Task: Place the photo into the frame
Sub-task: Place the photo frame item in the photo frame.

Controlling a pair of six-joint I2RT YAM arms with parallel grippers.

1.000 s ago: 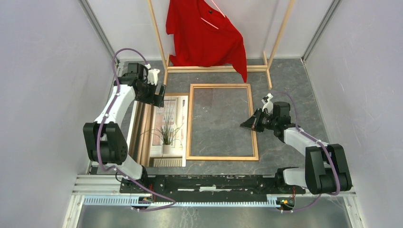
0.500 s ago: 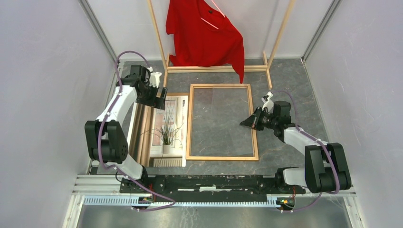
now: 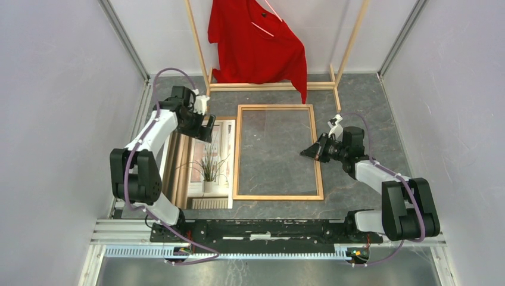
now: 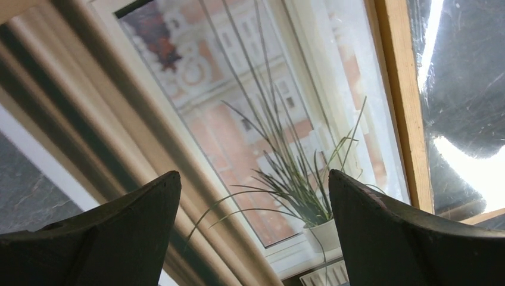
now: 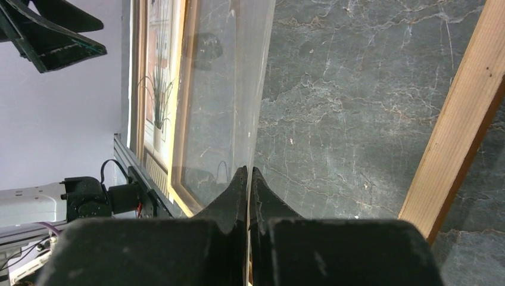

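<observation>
Grey marbled table (image 3: 357, 95). Finds the frame (image 3: 277, 197) flat at the centre, no print inside. Leaves the photo (image 3: 208, 173) face up just beside it, toward the left edge, beneath the spread-fingered left gripper (image 3: 202, 130). Pinches the clear sheet (image 5: 226, 107) in the right gripper (image 3: 307, 153). Seems barely begun: lifting and seating the print all ahead.

I am swinging my left claw (image 3: 203, 128) rightward over the photo's (image 3: 209, 164) far end, while my right claw (image 3: 307, 152) is nudging the pinched clear sheet (image 5: 226, 89) slightly leftward.

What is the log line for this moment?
left end effector open above photo | right end effector shut on clear sheet | photo outside frame
</observation>
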